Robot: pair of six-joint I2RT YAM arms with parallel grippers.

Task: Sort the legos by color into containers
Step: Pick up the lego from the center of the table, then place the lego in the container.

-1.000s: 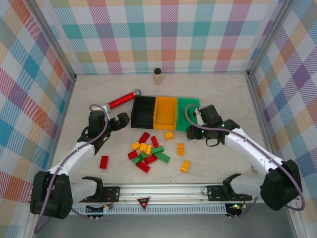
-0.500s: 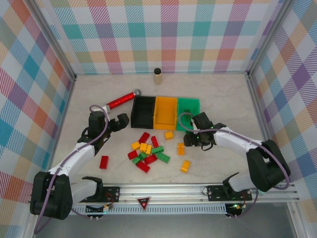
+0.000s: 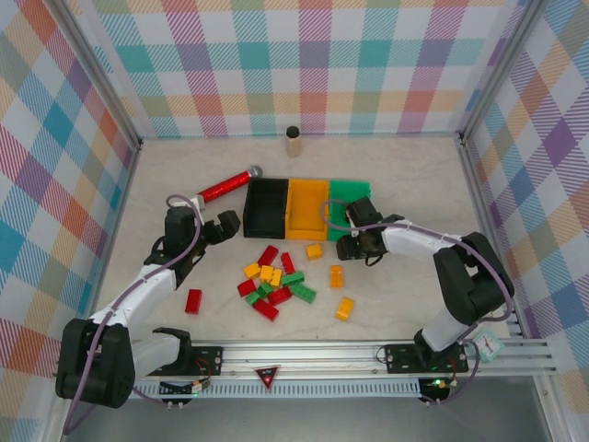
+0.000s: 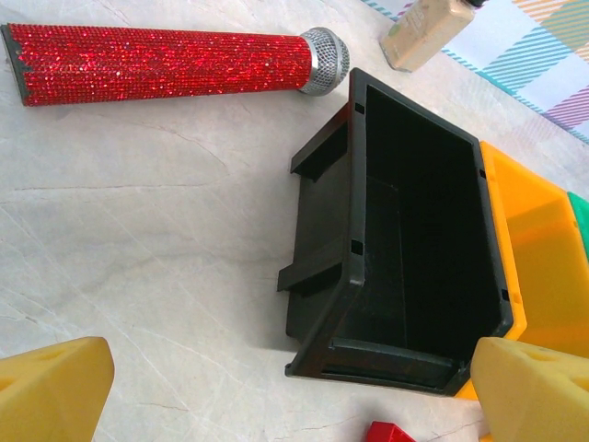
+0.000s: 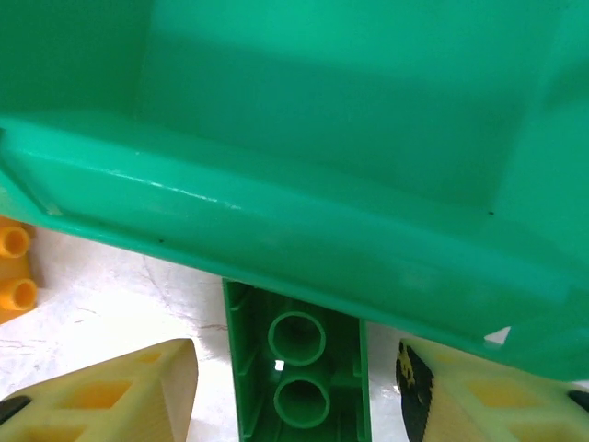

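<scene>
Green plastic lego brick (image 5: 296,387) is showing hollow tubed underside between right gripper's (image 5: 293,357) parted, non-touching fingers (image 5: 120,396). Left gripper (image 4: 294,382) is gaping empty before matte black rectangular bin (image 4: 322,267).

The right arm (image 3: 414,241) folded in over the counter (image 3: 414,180). Its elbow (image 3: 471,276), which had been stretched out toward the near right corner, swung left and farther away, so the arm ended up bunched instead of extended. The right gripper (image 5: 296,354) travelled left along the near side of the green bin (image 3: 359,191). It started off the bin's right near corner, dipped nearer for a moment, and finished close against the middle of the bin's near wall.
</scene>
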